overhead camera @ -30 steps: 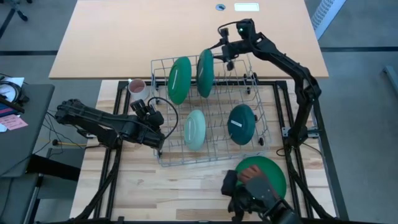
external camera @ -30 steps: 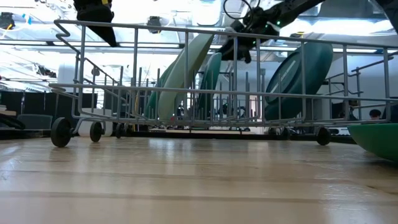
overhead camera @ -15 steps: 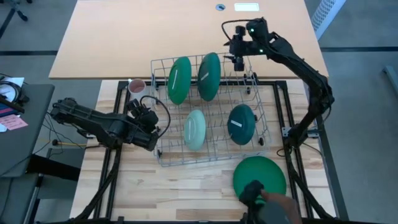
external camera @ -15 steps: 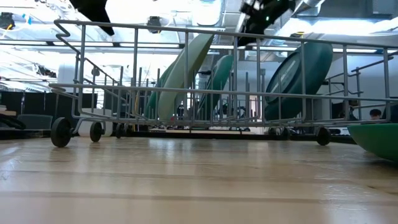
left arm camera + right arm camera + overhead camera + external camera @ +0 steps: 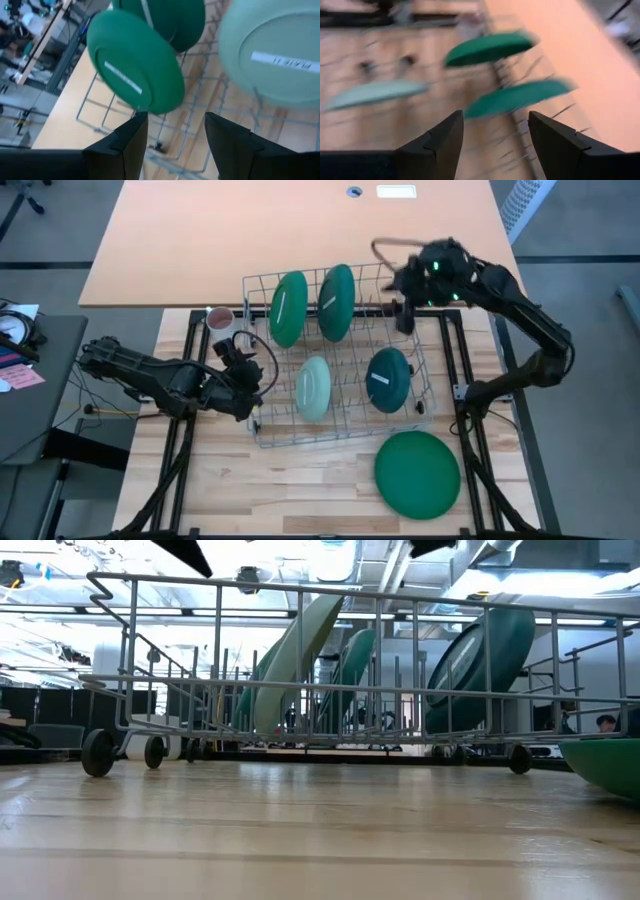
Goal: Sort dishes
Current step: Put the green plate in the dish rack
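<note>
Rack (image 5: pixel 262 438): held four plates upright in its slots so they stayed apart, two dark green (image 5: pixel 288 308) (image 5: pixel 336 302), mint (image 5: pixel 313 388), teal (image 5: pixel 388 379).
Last plate (image 5: pixel 417 473): lay flat on the table, near the rack, unsorted.
Right gripper (image 5: pixel 404 315): jaws wide, empty, above the rack's far corner.
Left gripper (image 5: pixel 255 388): part open, empty, just beside the rack.

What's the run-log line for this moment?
right gripper: open, empty, above wire rack's far right corner | left gripper: open, at rack's left side | round glossy dark green plate: on table, unracked
</note>
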Robot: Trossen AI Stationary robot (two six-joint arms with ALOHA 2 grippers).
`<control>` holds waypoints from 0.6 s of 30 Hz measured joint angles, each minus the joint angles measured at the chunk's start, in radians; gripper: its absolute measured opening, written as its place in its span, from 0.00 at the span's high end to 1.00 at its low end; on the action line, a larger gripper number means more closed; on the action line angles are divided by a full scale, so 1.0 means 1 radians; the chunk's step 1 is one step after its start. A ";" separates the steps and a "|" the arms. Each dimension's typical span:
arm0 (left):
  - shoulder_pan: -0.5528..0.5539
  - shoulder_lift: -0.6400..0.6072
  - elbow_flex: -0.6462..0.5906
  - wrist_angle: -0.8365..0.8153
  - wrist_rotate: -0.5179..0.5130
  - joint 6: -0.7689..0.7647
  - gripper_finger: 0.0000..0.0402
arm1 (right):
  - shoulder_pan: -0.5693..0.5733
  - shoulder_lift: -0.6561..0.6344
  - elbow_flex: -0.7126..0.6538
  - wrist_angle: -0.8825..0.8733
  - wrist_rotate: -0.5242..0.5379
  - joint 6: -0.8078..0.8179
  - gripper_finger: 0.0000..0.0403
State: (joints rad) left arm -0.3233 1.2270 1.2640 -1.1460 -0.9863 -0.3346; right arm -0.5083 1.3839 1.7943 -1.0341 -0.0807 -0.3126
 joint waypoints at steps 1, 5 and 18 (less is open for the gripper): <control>0.000 0.000 0.000 0.026 0.000 0.025 0.53 | 0.032 -0.008 0.000 -0.048 0.000 0.028 0.43; 0.000 0.000 0.000 0.136 0.007 0.119 0.53 | 0.172 -0.019 0.000 -0.195 0.000 0.138 0.43; 0.000 0.001 -0.006 0.327 0.223 0.185 0.53 | 0.636 -0.024 -0.236 -0.235 0.170 0.513 0.44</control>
State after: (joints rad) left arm -0.3233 1.2279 1.2580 -0.8186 -0.7631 -0.1496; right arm 0.1274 1.3602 1.5583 -1.2692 0.0894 0.2000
